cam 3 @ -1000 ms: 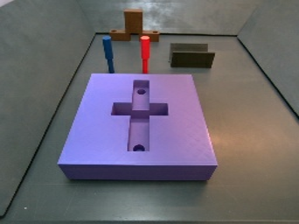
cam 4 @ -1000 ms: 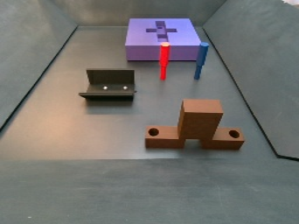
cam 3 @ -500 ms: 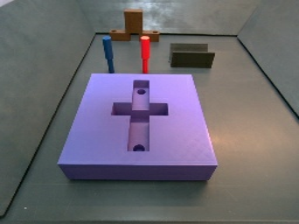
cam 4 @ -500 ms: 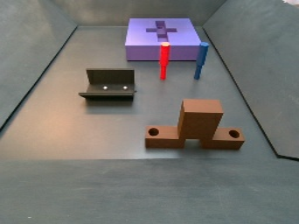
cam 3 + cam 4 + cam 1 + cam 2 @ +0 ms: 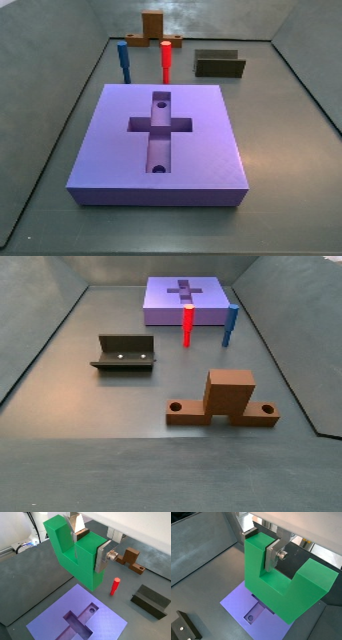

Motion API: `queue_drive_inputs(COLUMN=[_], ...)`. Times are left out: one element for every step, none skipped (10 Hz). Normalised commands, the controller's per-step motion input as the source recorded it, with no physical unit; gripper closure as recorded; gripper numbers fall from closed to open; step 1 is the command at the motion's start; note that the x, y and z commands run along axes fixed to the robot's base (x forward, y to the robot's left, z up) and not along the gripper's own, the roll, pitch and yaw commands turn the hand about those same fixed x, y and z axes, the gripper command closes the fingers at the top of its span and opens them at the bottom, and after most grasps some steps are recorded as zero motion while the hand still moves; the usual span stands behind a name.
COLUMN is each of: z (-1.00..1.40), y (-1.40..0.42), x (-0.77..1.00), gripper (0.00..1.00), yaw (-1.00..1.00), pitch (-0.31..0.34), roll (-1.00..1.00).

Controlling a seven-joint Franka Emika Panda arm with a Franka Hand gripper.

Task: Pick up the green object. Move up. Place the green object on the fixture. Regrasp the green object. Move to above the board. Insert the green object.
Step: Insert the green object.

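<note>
In both wrist views my gripper (image 5: 85,546) (image 5: 258,550) is shut on the green object (image 5: 75,556) (image 5: 298,596), a bright green U-shaped piece held high in the air. A silver finger (image 5: 102,558) (image 5: 273,556) presses on a prong. The purple board (image 5: 75,614) (image 5: 243,603) with its cross cutout lies below the piece. The board also shows in both side views (image 5: 160,135) (image 5: 183,298). The dark fixture (image 5: 150,599) (image 5: 188,628) (image 5: 219,64) (image 5: 126,353) stands on the floor apart from the board. Gripper and green object are out of both side views.
A red peg (image 5: 115,586) (image 5: 166,60) (image 5: 187,326) and a blue peg (image 5: 123,62) (image 5: 230,324) stand upright just beyond the board. A brown wooden stand (image 5: 130,559) (image 5: 154,25) (image 5: 230,399) stands further off. Walls enclose the grey floor.
</note>
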Motion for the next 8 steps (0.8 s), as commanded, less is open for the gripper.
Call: queue_drive_inputs(z=[-0.15, -0.25, -0.33, -0.35, -0.46, -0.67, -0.82, -0.82], y=[-0.11, -0.15, -0.3, -0.32, -0.3, -0.35, -0.31, -0.3], x=[0.0, 0.06, 0.15, 0.25, 0.3, 0.37, 0.37, 0.38], gripper=[1.0, 1.0, 1.0, 1.0, 1.0, 1.0, 1.0, 1.0], yaw=[0.0, -0.02, 0.0, 0.0, 0.0, 0.0, 0.0, 0.0], pitch=[-0.014, -0.011, -0.01, -0.029, -0.08, -0.153, -0.173, -0.191], roll=[-0.14, -0.33, -0.35, -0.33, -0.28, -0.18, -0.09, -0.08])
